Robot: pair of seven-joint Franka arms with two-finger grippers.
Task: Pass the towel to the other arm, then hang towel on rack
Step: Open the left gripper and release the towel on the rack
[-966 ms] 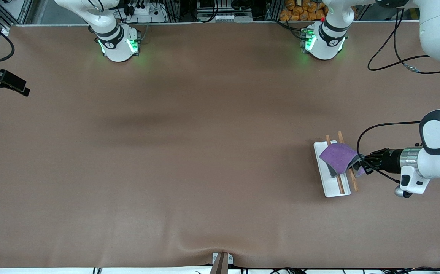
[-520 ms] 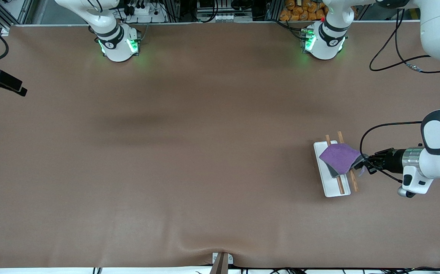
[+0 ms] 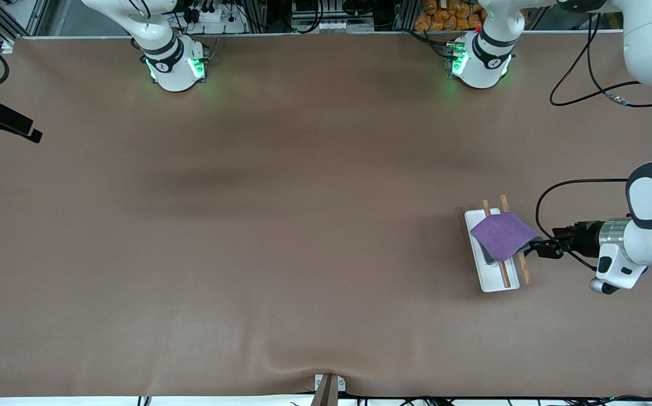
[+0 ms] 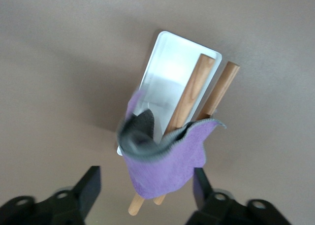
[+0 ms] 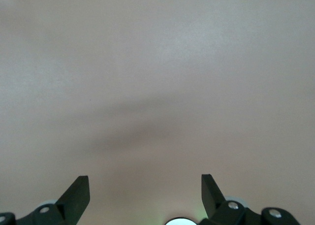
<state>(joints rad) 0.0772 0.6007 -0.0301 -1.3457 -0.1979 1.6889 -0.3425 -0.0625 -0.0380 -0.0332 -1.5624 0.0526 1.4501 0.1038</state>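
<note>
hidden: rack [image 3: 492, 251] rods partly under towel [image 3: 501, 237]
left gripper [image 4: 146, 188]: spread wide, empty, beside towel
right gripper [image 5: 145, 185]: wide, waiting over bare desk [image 3: 280, 225]

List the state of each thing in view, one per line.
towel: draped over the rack's rods, free of both end effectors.
rack: flat on the table, rods carrying the towel.
left end effector: open, beside the rack, holding nothing.
right end effector: open, empty, waiting above bare table.

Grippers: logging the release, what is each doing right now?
Left gripper: open, beside the towel draped on the rack.
Right gripper: open, holding nothing.
</note>
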